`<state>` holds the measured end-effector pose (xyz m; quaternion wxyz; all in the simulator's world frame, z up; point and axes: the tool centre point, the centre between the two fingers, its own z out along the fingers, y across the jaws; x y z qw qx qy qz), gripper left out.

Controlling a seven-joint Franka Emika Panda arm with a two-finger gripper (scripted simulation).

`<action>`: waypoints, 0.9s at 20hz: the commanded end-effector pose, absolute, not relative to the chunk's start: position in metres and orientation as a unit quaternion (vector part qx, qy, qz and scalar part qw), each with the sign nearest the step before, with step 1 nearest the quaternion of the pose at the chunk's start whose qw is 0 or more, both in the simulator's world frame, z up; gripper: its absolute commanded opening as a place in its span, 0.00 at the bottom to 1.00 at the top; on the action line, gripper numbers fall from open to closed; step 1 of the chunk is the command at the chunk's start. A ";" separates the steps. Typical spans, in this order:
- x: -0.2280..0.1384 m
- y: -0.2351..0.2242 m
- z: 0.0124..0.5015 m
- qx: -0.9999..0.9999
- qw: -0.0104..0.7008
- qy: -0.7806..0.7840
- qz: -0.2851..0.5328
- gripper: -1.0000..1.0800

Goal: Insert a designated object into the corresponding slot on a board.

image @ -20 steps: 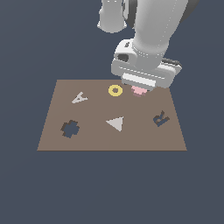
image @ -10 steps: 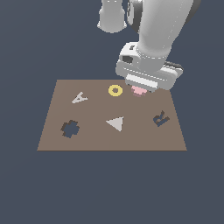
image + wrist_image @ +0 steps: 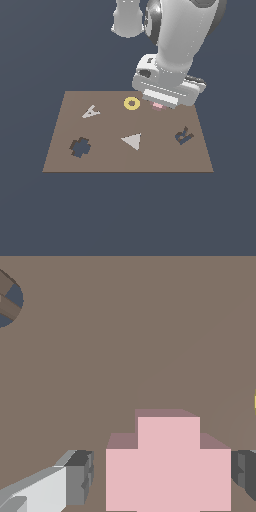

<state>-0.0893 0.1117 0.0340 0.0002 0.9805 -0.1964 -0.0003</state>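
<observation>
A close view looking down on the flat brown board [image 3: 125, 331], which fills nearly the whole picture. A pink cross-shaped piece [image 3: 168, 466] sits between the two jaws, with a soft shadow around its upper arm. One pale grey finger [image 3: 55, 488] with a darker pad stands apart from the piece on one side; the other dark pad [image 3: 245, 468] lies just beside its opposite edge. Part of a dark blue cutout [image 3: 10, 298] shows at one border, and a sliver of yellow [image 3: 254, 401] at another.

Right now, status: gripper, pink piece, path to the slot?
Gripper open, fingers either side of pink piece, not touching. Piece flat on board, not yet gripped. Cross slot empty, on the exterior view's left; grey triangle lies between.
</observation>
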 end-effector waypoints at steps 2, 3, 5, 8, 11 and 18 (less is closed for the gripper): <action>-0.089 0.112 0.030 0.980 0.000 -0.197 0.000 0.96; -0.089 0.112 0.030 0.980 0.000 -0.197 0.000 0.00; -0.089 0.112 0.030 0.980 0.000 -0.197 0.000 0.00; -0.089 0.112 0.030 0.980 0.000 -0.197 0.000 0.00; -0.089 0.112 0.030 0.980 0.000 -0.197 0.000 0.00; -0.086 0.112 0.031 0.979 0.000 -0.204 0.000 0.00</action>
